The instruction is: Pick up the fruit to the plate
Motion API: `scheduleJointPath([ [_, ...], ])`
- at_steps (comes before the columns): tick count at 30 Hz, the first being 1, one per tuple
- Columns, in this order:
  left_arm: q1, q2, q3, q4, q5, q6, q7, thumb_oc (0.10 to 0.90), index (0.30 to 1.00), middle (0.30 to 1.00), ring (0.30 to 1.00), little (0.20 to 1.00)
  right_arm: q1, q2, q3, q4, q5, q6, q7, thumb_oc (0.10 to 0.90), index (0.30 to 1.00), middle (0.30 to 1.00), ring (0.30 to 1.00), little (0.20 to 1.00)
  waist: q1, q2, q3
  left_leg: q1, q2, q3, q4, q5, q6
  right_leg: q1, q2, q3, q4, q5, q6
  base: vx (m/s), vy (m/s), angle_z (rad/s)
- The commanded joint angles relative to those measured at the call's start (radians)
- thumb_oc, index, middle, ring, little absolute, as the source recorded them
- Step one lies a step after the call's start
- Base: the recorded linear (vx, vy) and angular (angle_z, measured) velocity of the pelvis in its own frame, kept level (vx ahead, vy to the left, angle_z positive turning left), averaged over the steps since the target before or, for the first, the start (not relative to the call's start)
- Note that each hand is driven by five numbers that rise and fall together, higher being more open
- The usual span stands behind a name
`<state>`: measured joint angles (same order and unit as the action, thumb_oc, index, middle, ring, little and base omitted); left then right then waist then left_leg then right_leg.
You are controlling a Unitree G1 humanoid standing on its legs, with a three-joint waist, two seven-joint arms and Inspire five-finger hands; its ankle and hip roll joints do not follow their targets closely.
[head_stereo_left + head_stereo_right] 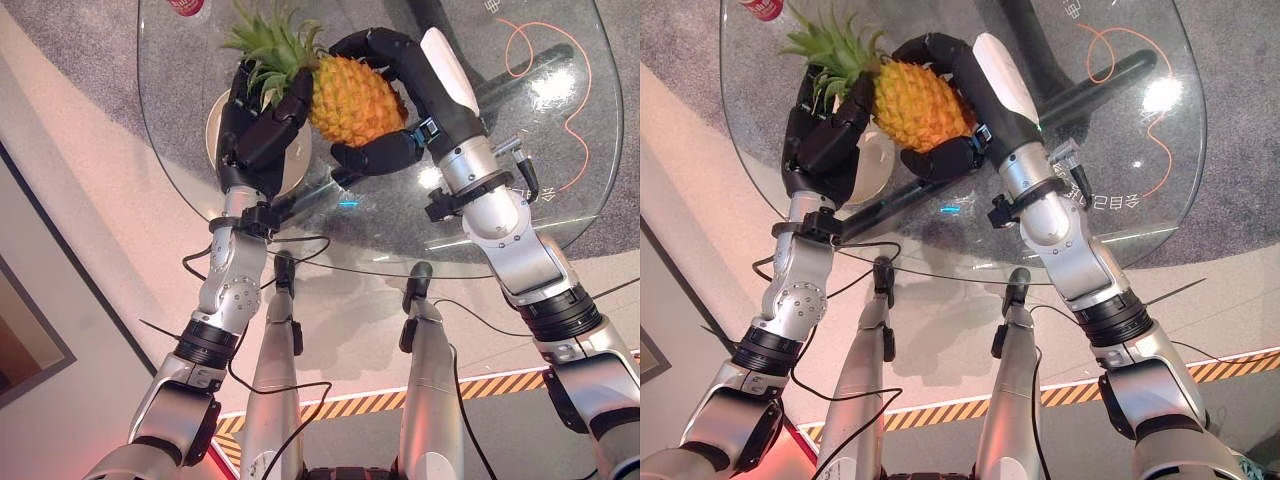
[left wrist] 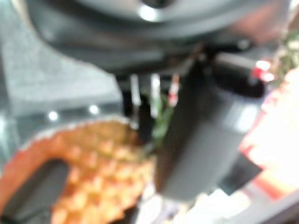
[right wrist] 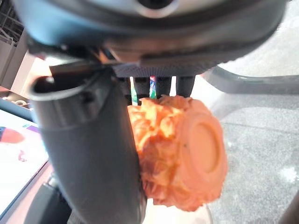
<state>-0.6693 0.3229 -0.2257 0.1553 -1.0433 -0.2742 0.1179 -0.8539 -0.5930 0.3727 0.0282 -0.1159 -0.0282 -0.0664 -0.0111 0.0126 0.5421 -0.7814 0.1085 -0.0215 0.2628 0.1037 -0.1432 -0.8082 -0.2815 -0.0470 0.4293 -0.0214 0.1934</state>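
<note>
**Pineapple gripped in the right hand above the plate**

Both silver-grey forearms rise from the near edge in the left eye view to a round glass table (image 1: 560, 200). The left hand (image 1: 262, 135) is curled round the crown end of a pineapple (image 1: 355, 100), and the right hand (image 1: 400, 95) arches over and under its yellow body, thumb beneath. A pale plate (image 1: 222, 115) lies on the glass under the left hand, mostly hidden by it.

From the right eye view, the fruit sits between the two hands, its leaves (image 1: 830, 50) fanning past the left one; a red-topped container (image 1: 762, 8) stands at the table's far rim.

At the left wrist, a dark finger (image 2: 201, 140) presses against the orange skin. At the right wrist, the thumb (image 3: 88, 154) clamps the side beside the flat stem end.

Likely risks: if the right hand lets go too early, the pineapple could roll off the shallow plate and across the smooth glass. Pressing down hard could shove the plate.
</note>
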Motion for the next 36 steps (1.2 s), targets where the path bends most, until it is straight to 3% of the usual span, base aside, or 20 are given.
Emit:
scheduleJointPath([
  [1,-0.233,-0.012,-0.076,-0.179,0.056,-0.077,-0.164,0.1,0.3,0.3,0.3,0.2,-0.116,0.03,0.138,-0.17,0.004,-0.108,0.099,0.1,0.3,0.3,0.3,0.2,0.006,-0.025,-0.022,0.04,-0.023,0.014,0.016,-0.05,0.066,0.069,0.021,-0.052,-0.165,0.119,-0.047,0.0,0.0,0.0],
  [21,-0.242,-0.011,-0.074,-0.164,0.046,-0.099,-0.175,0.1,0.3,0.3,0.3,0.2,-0.124,0.029,0.131,-0.162,-0.001,-0.111,0.071,0.1,0.3,0.3,0.3,0.2,0.005,-0.024,-0.022,0.044,-0.025,0.014,0.012,-0.053,0.066,0.071,0.022,-0.053,-0.169,0.118,-0.047,0.0,0.0,0.0],
  [22,-0.242,-0.009,-0.073,-0.166,0.045,-0.099,-0.174,0.1,0.3,0.3,0.3,0.2,-0.123,0.028,0.126,-0.164,0.001,-0.11,0.06,0.276,0.451,0.451,0.451,0.376,0.005,-0.024,-0.022,0.046,-0.025,0.013,0.011,-0.053,0.066,0.071,0.022,-0.053,-0.169,0.118,-0.047,0.0,0.0,0.0],
  [23,-0.241,-0.011,-0.073,-0.167,0.048,-0.1,-0.172,0.1,0.3,0.3,0.3,0.2,-0.121,0.029,0.123,-0.165,0.003,-0.109,0.049,0.8,0.9,0.9,0.9,0.9,0.004,-0.024,-0.022,0.045,-0.025,0.013,0.011,-0.053,0.066,0.071,0.023,-0.053,-0.17,0.118,-0.047,0.0,0.0,0.0],
  [36,-0.24,-0.024,-0.06,-0.166,0.075,-0.126,-0.137,0.1,0.3,0.3,0.3,0.2,-0.096,0.048,0.08,-0.151,-0.03,-0.103,-0.072,0.8,0.9,0.9,0.9,0.9,-0.002,-0.021,-0.022,0.047,-0.026,0.016,0.008,-0.054,0.067,0.069,0.026,-0.051,-0.171,0.118,-0.048,0.0,0.0,0.0],
])
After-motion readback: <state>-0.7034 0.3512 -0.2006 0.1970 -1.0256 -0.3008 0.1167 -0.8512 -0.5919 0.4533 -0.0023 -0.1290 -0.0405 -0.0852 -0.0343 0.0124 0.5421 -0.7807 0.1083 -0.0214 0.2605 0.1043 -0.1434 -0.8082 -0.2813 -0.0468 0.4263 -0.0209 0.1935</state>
